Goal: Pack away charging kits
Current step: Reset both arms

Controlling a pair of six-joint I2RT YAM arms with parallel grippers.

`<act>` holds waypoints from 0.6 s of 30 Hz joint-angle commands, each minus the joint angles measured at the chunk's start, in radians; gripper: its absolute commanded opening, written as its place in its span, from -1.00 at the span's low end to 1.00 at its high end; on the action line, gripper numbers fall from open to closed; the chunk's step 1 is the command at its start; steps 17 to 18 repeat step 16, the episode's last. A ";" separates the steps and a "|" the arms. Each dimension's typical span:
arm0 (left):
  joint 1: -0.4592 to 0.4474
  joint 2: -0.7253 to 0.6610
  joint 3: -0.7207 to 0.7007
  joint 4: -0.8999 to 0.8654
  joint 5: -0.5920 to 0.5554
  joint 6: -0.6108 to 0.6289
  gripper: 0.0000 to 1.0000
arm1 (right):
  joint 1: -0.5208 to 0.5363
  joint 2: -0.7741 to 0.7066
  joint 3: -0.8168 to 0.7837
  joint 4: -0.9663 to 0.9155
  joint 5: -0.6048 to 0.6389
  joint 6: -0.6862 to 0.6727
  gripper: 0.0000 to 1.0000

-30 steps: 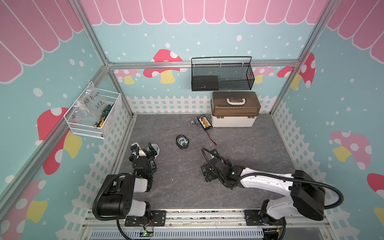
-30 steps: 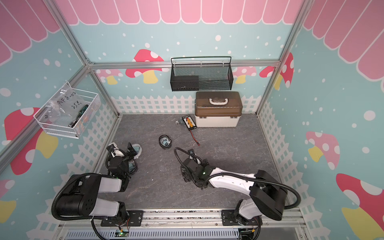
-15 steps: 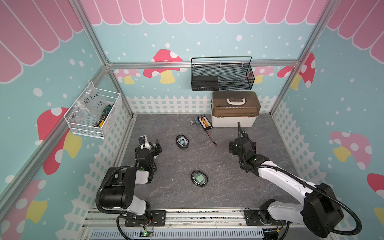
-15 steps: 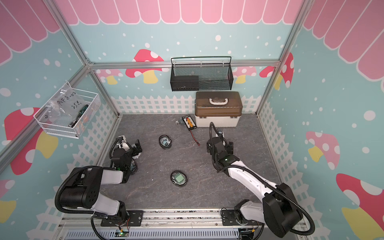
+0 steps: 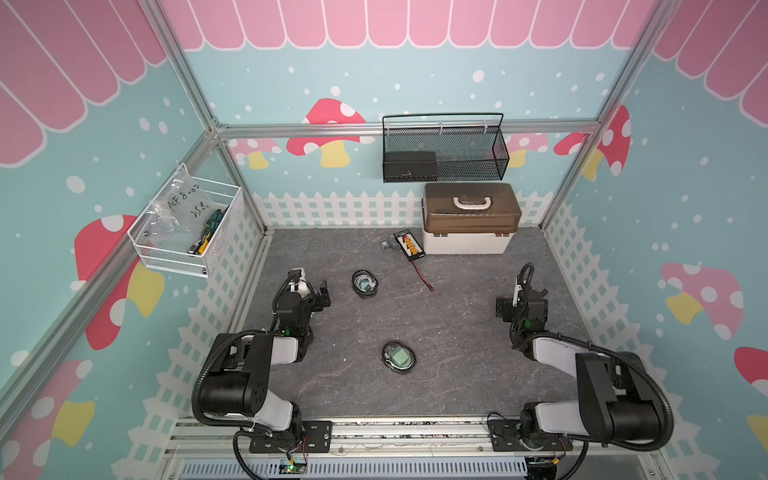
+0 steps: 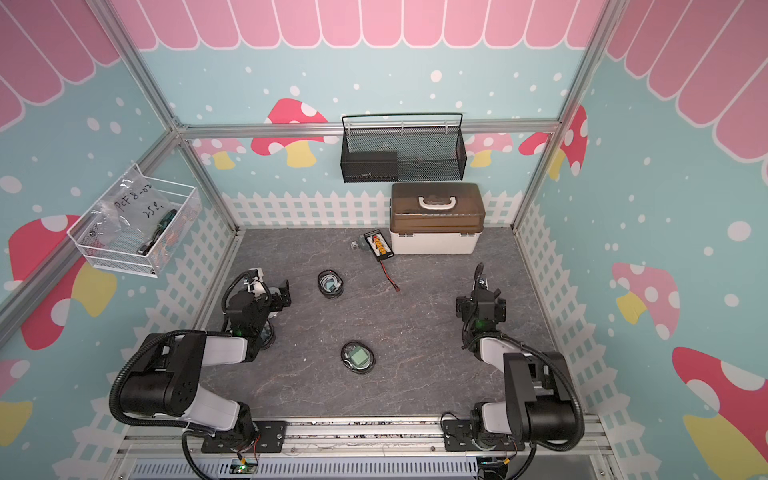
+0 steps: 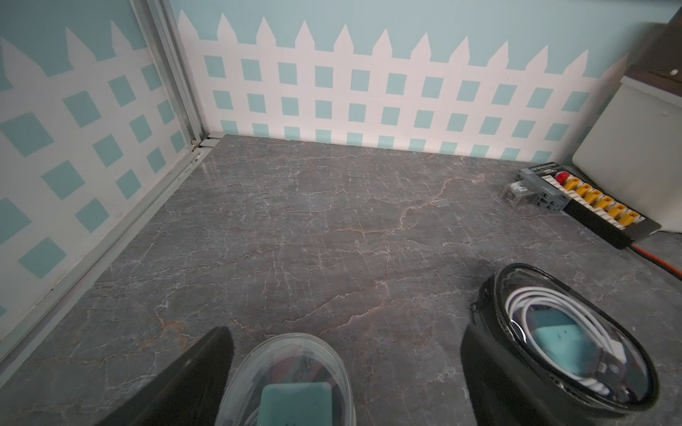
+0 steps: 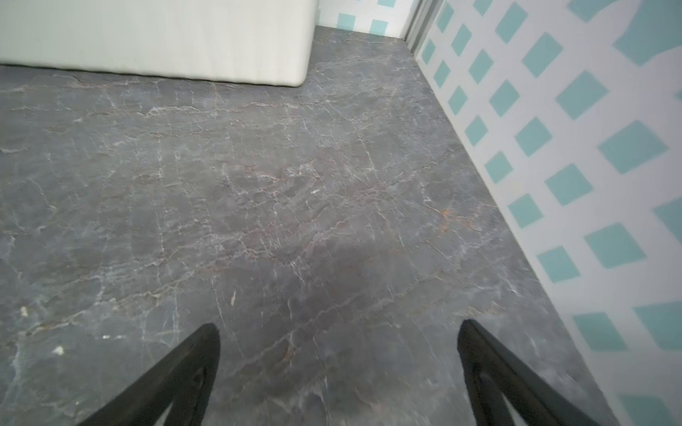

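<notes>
Left wrist view is showing the left gripper (image 7: 347, 332) holding its fingers spread wide. The first kit (image 7: 291, 380), a clear round case with a teal cube adapter inside, is lying low between them, and one finger is standing well clear of it. Just beside the gripper the second kit (image 7: 564, 343) is sitting in a black-rimmed round case, white cable coiling around its teal cube. In both top views the third kit (image 5: 399, 357) is lying alone on the grey tabletop (image 5: 457, 332), front middle, showing a pale green square inside a dark ring. The right gripper (image 8: 339, 324) is hanging spread over bare table near the white box (image 8: 147, 37), gripping nothing.
</notes>
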 commanded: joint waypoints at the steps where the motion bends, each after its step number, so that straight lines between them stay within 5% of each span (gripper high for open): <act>1: -0.002 0.007 0.009 -0.001 0.017 0.030 0.99 | -0.024 0.051 0.045 0.106 -0.180 -0.033 0.97; 4: -0.001 0.005 0.011 -0.007 0.018 0.031 0.99 | -0.022 0.095 -0.105 0.424 -0.180 -0.036 0.97; 18: -0.002 0.006 0.023 -0.031 0.020 0.033 0.99 | -0.018 0.076 -0.089 0.373 -0.157 -0.037 0.97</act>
